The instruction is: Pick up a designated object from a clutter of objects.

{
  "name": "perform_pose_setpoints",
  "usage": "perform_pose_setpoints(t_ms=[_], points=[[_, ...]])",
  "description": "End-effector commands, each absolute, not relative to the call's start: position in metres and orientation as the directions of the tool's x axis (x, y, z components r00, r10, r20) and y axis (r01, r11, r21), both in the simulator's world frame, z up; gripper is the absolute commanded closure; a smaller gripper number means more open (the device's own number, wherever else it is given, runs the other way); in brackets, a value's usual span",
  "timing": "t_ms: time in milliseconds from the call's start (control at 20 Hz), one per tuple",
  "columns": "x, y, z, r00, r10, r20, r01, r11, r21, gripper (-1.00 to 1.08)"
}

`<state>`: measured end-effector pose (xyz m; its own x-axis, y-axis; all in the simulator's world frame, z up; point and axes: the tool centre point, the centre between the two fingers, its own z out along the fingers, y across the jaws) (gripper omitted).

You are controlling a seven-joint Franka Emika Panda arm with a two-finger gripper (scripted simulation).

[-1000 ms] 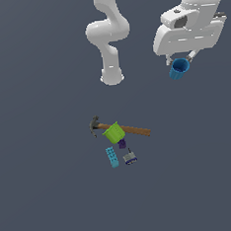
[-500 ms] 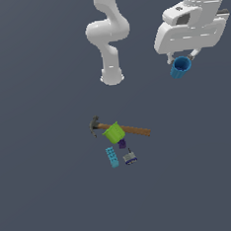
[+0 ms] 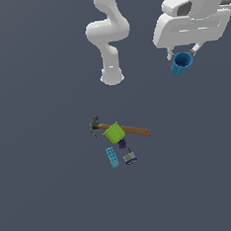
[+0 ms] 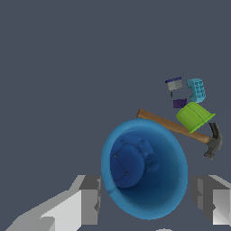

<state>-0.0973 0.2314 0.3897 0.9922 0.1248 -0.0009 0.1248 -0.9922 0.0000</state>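
The small blue cup (image 3: 182, 63) hangs high in the air at the exterior view's upper right, held in my gripper (image 3: 182, 55). In the wrist view the blue cup (image 4: 144, 169) sits between my two grey fingers (image 4: 90, 198), its hollow dark inside facing the camera. The gripper is shut on it. Far below lies the clutter: a wooden-handled hammer (image 3: 131, 130), a lime-green cup (image 3: 113, 133), a teal studded brick (image 3: 111, 157), a tiny purple block (image 3: 122, 143) and a small grey piece (image 3: 130, 159). The clutter also shows in the wrist view, with the hammer (image 4: 180, 128) beyond the cup's rim.
The arm's white base column (image 3: 108, 36) stands behind the clutter in the exterior view. The floor (image 3: 45, 193) is a plain dark grey surface all around.
My gripper has risen a little further with the blue cup in it. The clutter has not moved.
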Motion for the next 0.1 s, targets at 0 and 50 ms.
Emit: perform_pose_setpoints(t_ms=[0, 50], points=[[-0.0962, 0.2316, 0.391, 0.992, 0.126, 0.0, 0.126, -0.992, 0.0, 1.08], [-0.0963, 0.2319, 0.3907, 0.992, 0.126, 0.0, 0.126, -0.992, 0.0, 1.08]])
